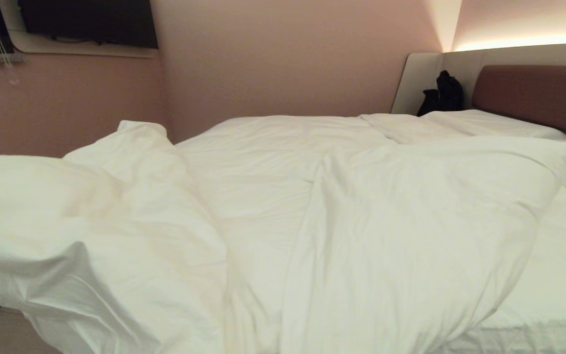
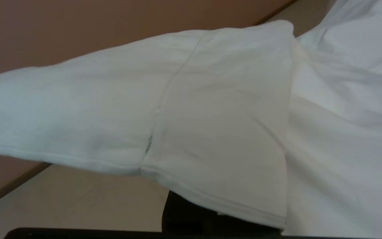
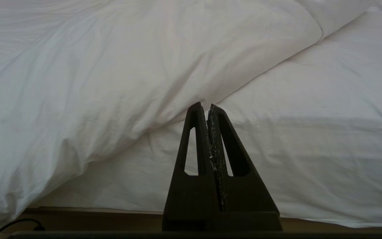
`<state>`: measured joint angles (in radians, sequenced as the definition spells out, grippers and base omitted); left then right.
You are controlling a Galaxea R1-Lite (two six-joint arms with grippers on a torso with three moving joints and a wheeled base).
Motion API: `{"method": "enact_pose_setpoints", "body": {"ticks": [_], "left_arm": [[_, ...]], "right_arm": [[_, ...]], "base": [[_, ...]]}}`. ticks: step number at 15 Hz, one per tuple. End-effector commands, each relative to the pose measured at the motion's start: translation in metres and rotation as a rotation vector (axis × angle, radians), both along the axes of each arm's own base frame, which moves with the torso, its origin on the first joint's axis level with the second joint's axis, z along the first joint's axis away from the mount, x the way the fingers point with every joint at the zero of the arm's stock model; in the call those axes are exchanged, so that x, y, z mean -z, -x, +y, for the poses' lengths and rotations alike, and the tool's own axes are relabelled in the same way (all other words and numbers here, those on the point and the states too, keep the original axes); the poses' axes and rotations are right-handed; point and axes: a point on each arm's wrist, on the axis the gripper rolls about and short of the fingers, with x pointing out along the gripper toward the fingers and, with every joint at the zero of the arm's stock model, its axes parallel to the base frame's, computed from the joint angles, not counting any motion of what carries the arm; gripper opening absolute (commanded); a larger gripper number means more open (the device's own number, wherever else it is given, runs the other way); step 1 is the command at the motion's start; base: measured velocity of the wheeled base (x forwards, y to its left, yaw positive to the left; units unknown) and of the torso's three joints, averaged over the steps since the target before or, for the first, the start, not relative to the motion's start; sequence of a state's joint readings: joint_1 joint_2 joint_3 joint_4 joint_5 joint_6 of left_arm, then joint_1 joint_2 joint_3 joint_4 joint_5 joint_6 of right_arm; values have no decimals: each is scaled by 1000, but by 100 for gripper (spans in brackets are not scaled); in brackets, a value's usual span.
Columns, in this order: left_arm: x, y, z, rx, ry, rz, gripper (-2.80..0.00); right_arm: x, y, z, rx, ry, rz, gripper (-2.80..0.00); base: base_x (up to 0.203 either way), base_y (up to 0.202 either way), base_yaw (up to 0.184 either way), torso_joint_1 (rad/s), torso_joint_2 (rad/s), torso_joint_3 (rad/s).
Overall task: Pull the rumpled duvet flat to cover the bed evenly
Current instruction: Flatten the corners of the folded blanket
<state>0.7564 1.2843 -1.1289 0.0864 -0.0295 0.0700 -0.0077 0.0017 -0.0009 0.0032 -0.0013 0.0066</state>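
Mostly hidden: left end effector (image 2: 191, 215) under duvet (image 2: 211, 116) corner.

One duvet (image 1: 371, 206), one bed (image 1: 558, 275), one brown headboard (image 1: 538, 96), and one dark bundle (image 1: 442, 93) in the far corner, well beyond either hand. Two pillows (image 1: 489, 124) at most discernible by the headboard, exact count unclear. Two hands: one right hand (image 3: 207, 108) pressed closed just before the mattress edge, one left hand (image 2: 191, 215) mostly hidden under a duvet corner.
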Motion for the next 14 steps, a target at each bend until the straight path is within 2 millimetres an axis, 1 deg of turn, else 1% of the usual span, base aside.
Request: {"method": "enact_pose_setpoints", "body": {"ticks": [1,3,5,9,11,13,14], "left_arm": [[13,13,3,-59,-14,66,-280],[14,19,8,-149,-42,103,-280],[14,21,11,-177,-45,109,-280],[17,27,24,-298,-76,183,-280],[18,26,41,-344,-101,185,-280],[19,23,63,-415,-161,163,-280],[21,21,69,-434,-185,159,-280]], "right_arm": [[0,0,0,0,-1,-1,-280],[0,0,0,0,0,1,-280],[0,0,0,0,0,0,-280],[0,0,0,0,-1,0,-280],[0,0,0,0,0,0,-280],[0,0,0,0,0,1,-280],[0,0,0,-1,0,-1,-280]], "base": [[0,0,0,0,0,0],[0,0,0,0,0,0],[0,0,0,0,0,0],[0,0,0,0,0,0],[0,0,0,0,0,0],[0,0,0,0,0,0],[0,0,0,0,0,0]]}}
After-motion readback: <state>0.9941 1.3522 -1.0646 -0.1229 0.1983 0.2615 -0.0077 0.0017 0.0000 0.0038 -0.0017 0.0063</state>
